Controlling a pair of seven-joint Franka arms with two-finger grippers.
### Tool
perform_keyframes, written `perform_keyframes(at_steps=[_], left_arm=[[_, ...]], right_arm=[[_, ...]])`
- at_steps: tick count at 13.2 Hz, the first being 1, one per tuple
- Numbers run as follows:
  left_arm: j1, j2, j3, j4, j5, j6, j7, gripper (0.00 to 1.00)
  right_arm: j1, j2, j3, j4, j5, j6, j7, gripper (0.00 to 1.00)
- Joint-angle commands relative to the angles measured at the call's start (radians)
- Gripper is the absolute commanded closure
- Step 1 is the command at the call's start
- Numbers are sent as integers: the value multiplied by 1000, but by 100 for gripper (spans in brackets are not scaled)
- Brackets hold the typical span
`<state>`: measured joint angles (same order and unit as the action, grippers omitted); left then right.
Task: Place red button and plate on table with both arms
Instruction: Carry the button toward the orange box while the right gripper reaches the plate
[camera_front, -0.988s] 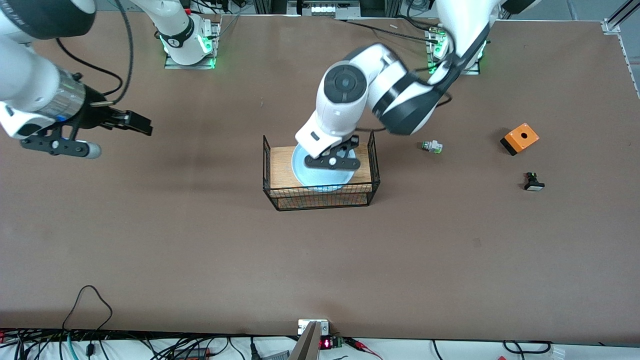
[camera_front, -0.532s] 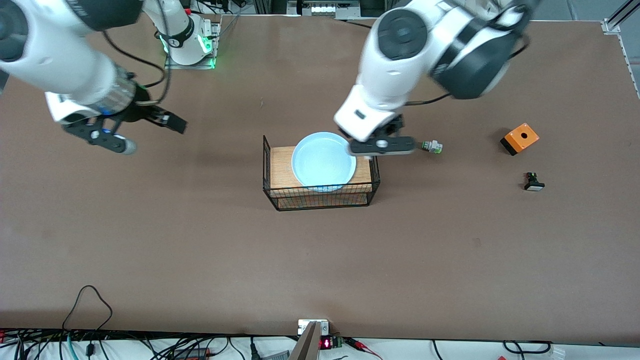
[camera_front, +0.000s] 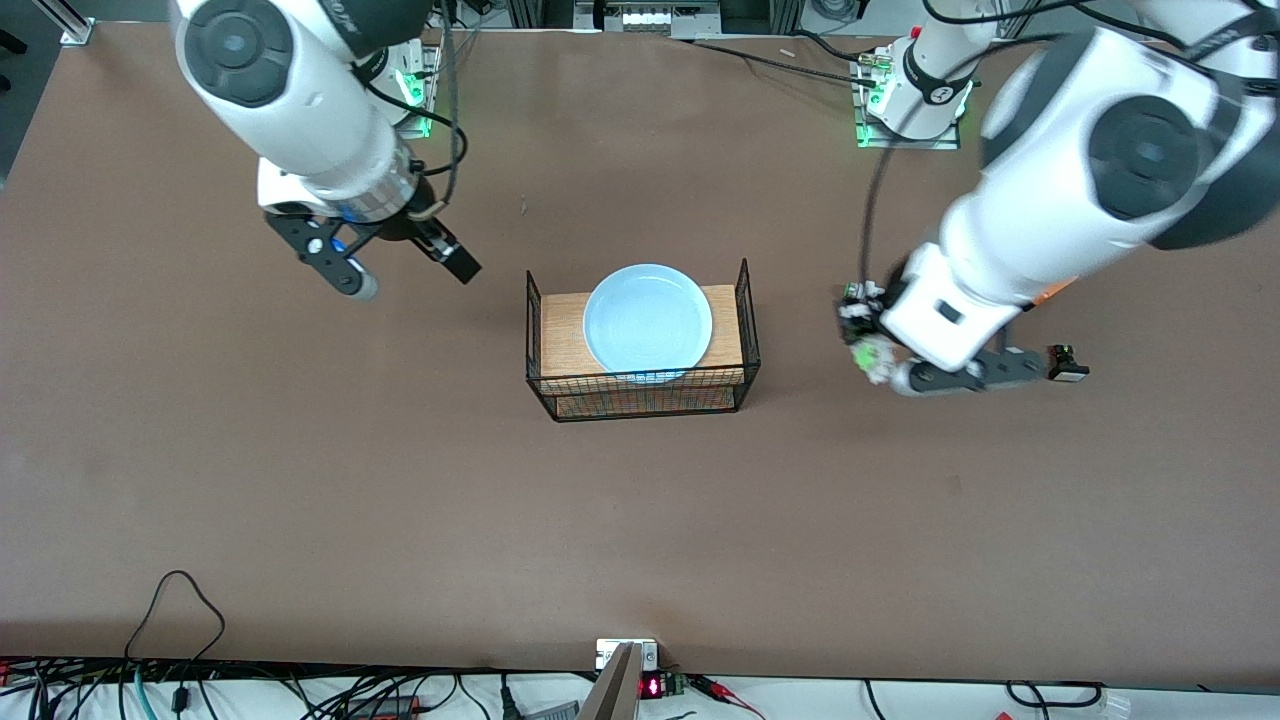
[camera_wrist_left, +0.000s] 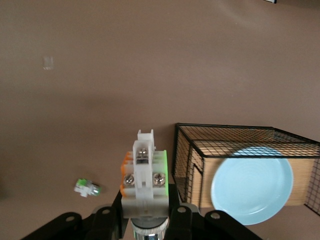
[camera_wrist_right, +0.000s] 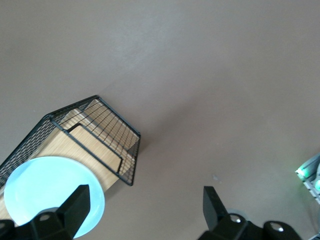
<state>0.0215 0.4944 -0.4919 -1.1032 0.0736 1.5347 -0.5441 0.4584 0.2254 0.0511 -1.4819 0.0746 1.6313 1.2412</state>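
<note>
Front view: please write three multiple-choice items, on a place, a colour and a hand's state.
1. Where is the plate? A on the rack's wooden top; B on the floor; C under the rack.
2. What colour is the plate? A red; B pale blue; C black.
3. The left hand is: A open, empty; B shut on the red button; C shut on the plate.
Answers: 1 A, it lies on the wood. 2 B, its face shows it. 3 B, the switch sits between its fingers.
</note>
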Motion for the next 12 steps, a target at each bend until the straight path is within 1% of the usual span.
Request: perform_keyframes(at_steps=[1, 4, 6, 8, 10, 12], left_arm=[[93, 3, -8, 8, -9, -21, 152, 100], [187, 3, -7, 6, -3, -70, 315, 100], [245, 4, -4, -1, 20, -71, 441, 100], [287, 4, -4, -18, 23, -74, 490, 100], [299, -17, 10, -58, 38, -76, 541, 100], [304, -51, 26, -122, 55, -64, 549, 100]], right_arm=[[32, 8, -8, 0, -4, 27, 32, 0], [60, 34, -8, 0, -39, 44, 34, 0], [100, 60, -8, 0, -103, 77, 37, 0], [137, 83, -8, 0, -166, 99, 70, 0], [149, 98, -7, 0, -165, 154, 189, 0], [152, 114, -7, 0, -160, 182, 250, 0]])
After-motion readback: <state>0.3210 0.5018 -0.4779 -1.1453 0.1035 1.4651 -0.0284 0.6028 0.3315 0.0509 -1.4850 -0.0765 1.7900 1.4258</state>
